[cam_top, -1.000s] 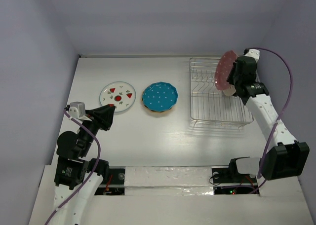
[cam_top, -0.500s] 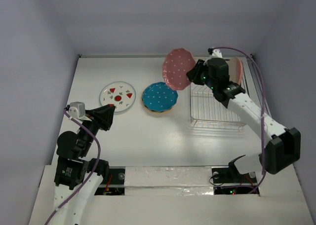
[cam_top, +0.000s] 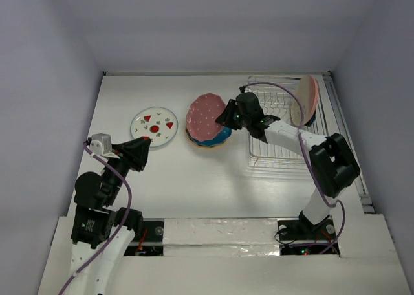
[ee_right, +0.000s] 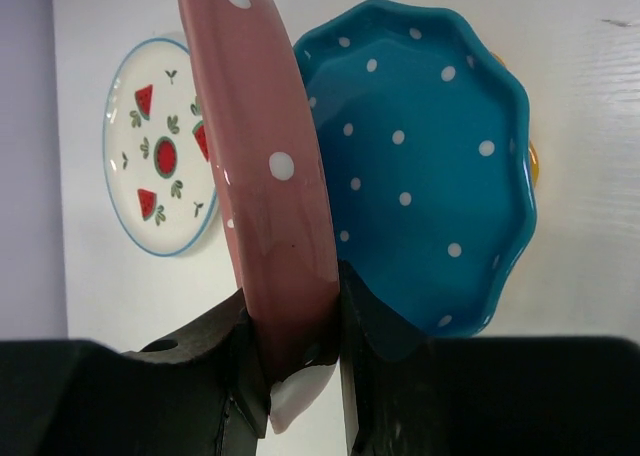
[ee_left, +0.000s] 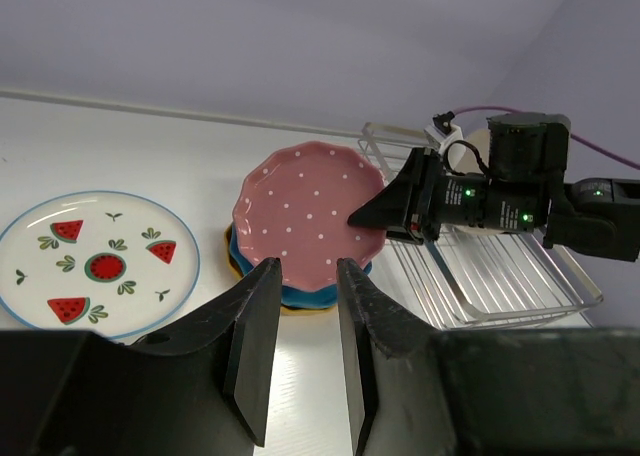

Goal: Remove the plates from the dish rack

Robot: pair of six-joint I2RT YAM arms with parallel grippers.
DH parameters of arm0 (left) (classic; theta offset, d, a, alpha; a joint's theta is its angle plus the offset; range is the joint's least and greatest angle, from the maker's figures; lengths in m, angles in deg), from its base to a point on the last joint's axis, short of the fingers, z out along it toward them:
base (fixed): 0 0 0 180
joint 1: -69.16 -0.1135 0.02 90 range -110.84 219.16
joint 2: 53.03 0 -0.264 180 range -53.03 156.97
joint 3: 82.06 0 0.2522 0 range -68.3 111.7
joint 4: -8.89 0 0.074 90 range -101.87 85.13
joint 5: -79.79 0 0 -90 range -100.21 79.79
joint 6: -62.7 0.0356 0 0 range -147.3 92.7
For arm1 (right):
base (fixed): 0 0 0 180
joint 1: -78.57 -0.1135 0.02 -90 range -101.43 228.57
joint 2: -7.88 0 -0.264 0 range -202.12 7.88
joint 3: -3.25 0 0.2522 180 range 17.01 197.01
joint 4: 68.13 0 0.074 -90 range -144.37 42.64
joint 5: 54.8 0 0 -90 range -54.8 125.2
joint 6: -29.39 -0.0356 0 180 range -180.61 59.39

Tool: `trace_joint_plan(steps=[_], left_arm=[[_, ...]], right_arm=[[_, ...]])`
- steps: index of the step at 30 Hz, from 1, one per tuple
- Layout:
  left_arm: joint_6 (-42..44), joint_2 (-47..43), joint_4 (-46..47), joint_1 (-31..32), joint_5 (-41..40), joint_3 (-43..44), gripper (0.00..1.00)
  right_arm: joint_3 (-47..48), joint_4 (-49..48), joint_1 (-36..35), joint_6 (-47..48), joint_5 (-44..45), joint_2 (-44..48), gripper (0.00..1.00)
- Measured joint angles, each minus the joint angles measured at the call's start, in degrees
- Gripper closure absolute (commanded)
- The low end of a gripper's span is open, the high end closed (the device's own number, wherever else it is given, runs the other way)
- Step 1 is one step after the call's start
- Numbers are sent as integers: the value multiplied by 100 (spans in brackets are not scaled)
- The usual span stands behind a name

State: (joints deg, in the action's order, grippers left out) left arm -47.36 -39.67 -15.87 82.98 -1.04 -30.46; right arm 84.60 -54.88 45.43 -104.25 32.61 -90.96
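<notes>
My right gripper [cam_top: 226,116] is shut on the rim of the maroon-pink dotted plate [cam_top: 205,112] and holds it tilted just over the teal-blue dotted plate [cam_top: 218,137]. In the right wrist view the pink plate [ee_right: 262,156] stands edge-on between my fingers [ee_right: 358,316], with the teal plate [ee_right: 425,166] below. A yellow rim [ee_left: 231,264] shows under the teal plate. The white plate with red marks [cam_top: 154,125] lies flat to the left. The dish rack [cam_top: 284,143] holds a cream-and-pink plate [cam_top: 306,101] upright. My left gripper [cam_top: 140,154] is open and empty.
The rack stands at the back right, close to the right wall. The enclosure walls ring the white table [cam_top: 194,178]. The right arm's purple cable [cam_top: 291,101] loops over the rack.
My right gripper has carried the pink plate from the rack's right end leftward and down over the teal plate. The left arm has not moved.
</notes>
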Motion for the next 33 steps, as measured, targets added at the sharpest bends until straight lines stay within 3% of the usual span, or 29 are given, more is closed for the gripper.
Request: trace_joint_plan(steps=[6,12,14,15,19,24,27,33], left_arm=[[0,0,0,0,2,0,74],[0,0,0,0,2,0,74],[0,0,0,0,2,0,74],[0,0,0,0,2,0,74],[0,0,0,0,2,0,74],[0,2,0,0,2,0,74],[0,2,0,0,4,0,74],[0,4,0,0,4,0,74]], right_arm=[[-439,-562,7,-363,-20,0,96],[-680,-890,22,-671,-24,-133,84],[-680,-957,20,-697,-26,-179,72],[-680,-988,22,-713,-31,-205,58],[-678,-1071,11,-688,-28,-203,33],[-678,-905,7,-461,114,-195,13],[-678,-673,7,-280,313,-101,12],[-612,-92,-90,162,804,299,21]])
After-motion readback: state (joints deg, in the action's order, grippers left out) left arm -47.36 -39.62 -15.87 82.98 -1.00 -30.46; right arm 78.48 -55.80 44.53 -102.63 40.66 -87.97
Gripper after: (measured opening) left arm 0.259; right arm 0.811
